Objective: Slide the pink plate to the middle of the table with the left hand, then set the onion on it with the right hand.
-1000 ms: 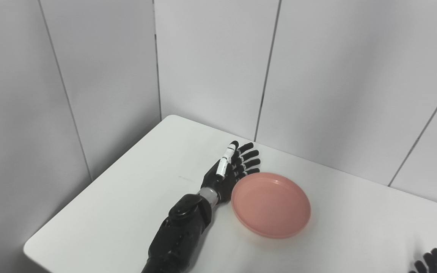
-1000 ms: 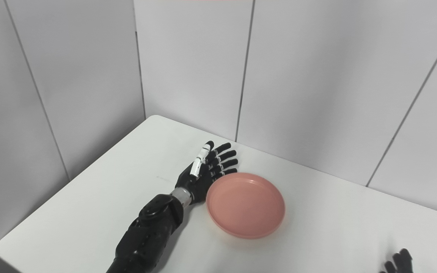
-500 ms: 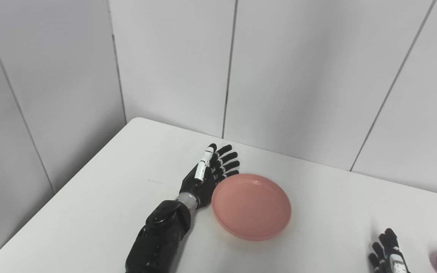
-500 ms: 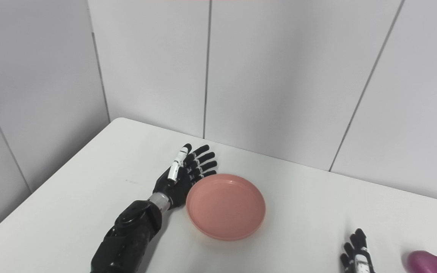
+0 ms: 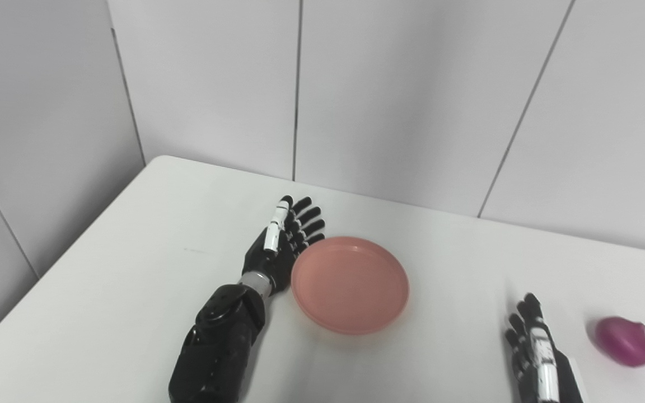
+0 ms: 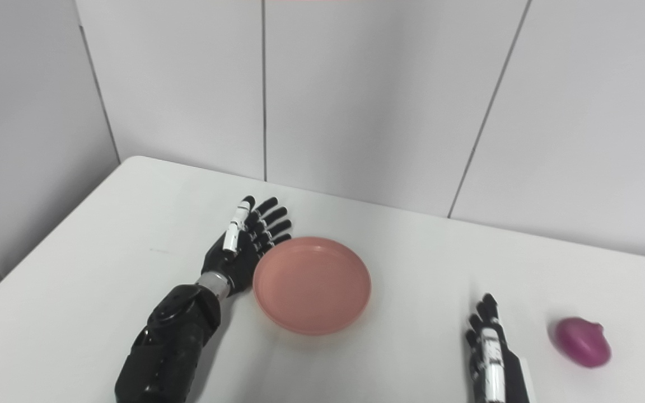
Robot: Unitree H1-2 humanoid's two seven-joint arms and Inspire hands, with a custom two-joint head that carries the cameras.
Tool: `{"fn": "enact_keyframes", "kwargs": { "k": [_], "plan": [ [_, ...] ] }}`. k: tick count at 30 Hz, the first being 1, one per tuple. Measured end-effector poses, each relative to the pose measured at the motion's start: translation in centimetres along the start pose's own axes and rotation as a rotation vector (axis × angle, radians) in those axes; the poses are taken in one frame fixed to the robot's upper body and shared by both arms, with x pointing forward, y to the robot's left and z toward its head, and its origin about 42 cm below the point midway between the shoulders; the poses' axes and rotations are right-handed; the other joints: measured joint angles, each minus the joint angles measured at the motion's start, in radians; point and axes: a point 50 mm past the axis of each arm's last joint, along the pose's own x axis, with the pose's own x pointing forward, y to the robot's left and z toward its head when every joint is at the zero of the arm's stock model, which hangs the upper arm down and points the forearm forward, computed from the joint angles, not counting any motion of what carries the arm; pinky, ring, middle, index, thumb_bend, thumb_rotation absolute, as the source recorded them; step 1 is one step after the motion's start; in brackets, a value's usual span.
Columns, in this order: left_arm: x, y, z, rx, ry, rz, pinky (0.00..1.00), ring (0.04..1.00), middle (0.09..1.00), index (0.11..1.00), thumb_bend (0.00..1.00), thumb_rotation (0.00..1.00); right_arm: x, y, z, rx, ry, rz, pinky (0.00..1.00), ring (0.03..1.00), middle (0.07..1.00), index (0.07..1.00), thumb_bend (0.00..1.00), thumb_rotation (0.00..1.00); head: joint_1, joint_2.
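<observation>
The pink plate [image 5: 350, 282] lies flat on the white table [image 5: 132, 268]. My left hand [image 5: 283, 243] is open, fingers straight, its edge against the plate's left rim. It also shows in the right eye view [image 6: 244, 240], beside the plate [image 6: 311, 282]. A purple onion [image 5: 624, 340] lies on the table at the far right, seen too in the right eye view [image 6: 583, 341]. My right hand [image 5: 535, 350] is open and empty near the table's front, left of the onion and apart from it.
Grey wall panels stand close behind the table's far edge and on the left. The table's left edge runs diagonally toward the front left corner.
The camera has swung to the right, bringing the onion and more of my right hand into view. My left hand stays against the plate's left rim.
</observation>
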Motion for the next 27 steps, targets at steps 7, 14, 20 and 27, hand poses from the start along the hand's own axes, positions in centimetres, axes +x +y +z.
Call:
{"fn": "enact_keyframes", "kwargs": {
  "k": [7,14,20,27],
  "plan": [
    [-1.1,-1.1,-0.9,0.006,-0.002,-0.002,0.86,0.882,0.891,0.872,0.42,1.00,0.1,0.4,0.0,0.007,0.000,-0.007,1.00,1.000,1.000,1.000,0.20,1.00,-0.049,0.038],
    [-1.8,-2.2,-1.8,-0.003,0.006,-0.033,0.86,0.881,0.891,0.874,0.43,1.00,0.4,1.2,0.0,0.016,-0.003,-0.020,1.00,1.000,1.000,1.000,0.25,1.00,-0.115,0.075],
    [-2.4,-2.8,-2.4,0.019,0.011,-0.066,0.86,0.886,0.897,0.881,0.43,1.00,0.4,1.8,0.0,0.024,-0.003,-0.021,1.00,1.000,1.000,1.000,0.25,1.00,-0.134,0.087],
    [-2.9,-3.4,-3.1,0.035,0.028,-0.129,0.86,0.890,0.902,0.887,0.42,1.00,0.4,2.8,0.0,0.035,-0.003,-0.008,1.00,1.000,1.000,1.000,0.25,1.00,-0.167,0.098]
  ]
}}
